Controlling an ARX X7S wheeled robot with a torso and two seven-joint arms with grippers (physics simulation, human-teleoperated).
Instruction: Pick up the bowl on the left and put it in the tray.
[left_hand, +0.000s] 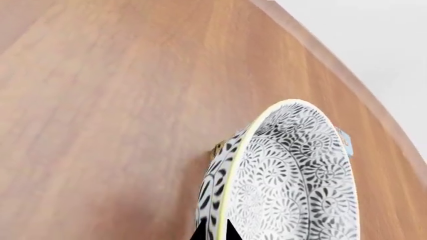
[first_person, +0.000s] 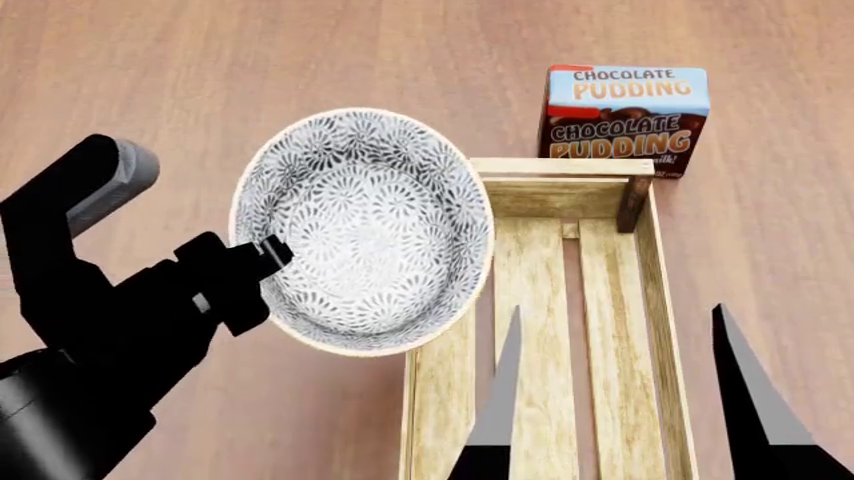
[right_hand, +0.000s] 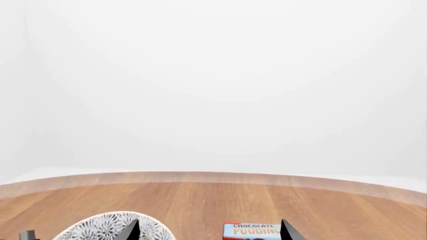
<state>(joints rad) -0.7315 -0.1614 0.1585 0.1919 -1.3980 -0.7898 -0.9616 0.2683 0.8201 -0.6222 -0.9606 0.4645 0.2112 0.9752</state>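
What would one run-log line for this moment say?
left pincer: shut on bowl rim | bowl: lifted, tilted, overlapping tray edge | right pincer: open, idle

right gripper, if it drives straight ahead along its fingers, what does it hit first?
Probably nothing on the table. The right wrist view puts the open right gripper aimed level over the chocolate pudding box and bowl, with blank white background ahead. Depth is unclear.

The box (first_person: 625, 120) reads "CHOCOLATE PUDDING" on its top and again on its front.
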